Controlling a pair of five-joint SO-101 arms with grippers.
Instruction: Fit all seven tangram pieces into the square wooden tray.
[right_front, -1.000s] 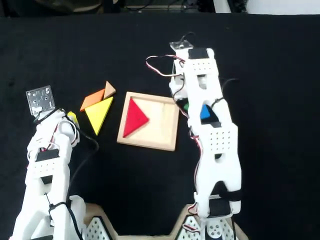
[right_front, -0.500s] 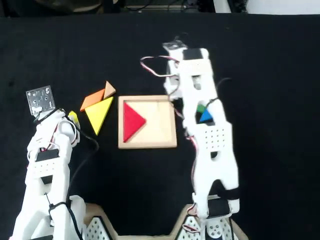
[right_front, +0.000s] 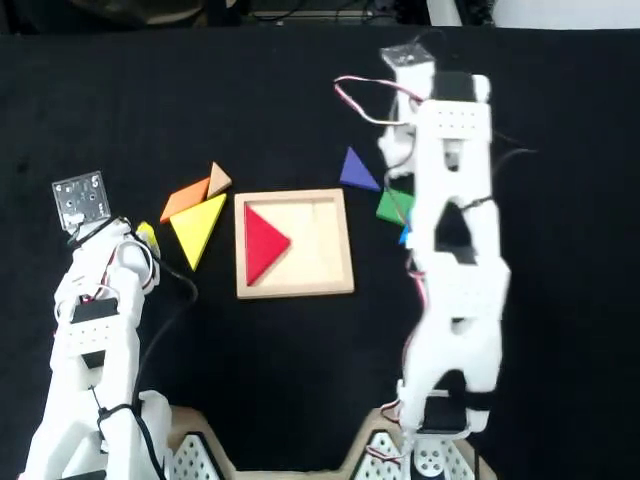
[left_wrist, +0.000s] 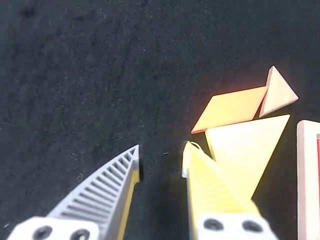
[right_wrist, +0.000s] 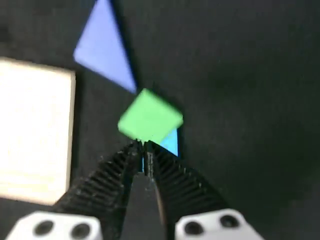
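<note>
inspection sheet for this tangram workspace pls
surface: black cloth table
job's things: square wooden tray holds only the red wooden triangle; large yellow triangle, orange parallelogram, small tan triangle lie left of it; purple triangle, green square, blue piece partly under the right arm lie right of it
clutter: nothing seen
grippers: left tool open beside the large yellow triangle; right tool shut at the green square's edge
cables: red and white wires loop off the right arm; black cable by the left arm
surroundings: dim room edge beyond the table, unclear
</note>
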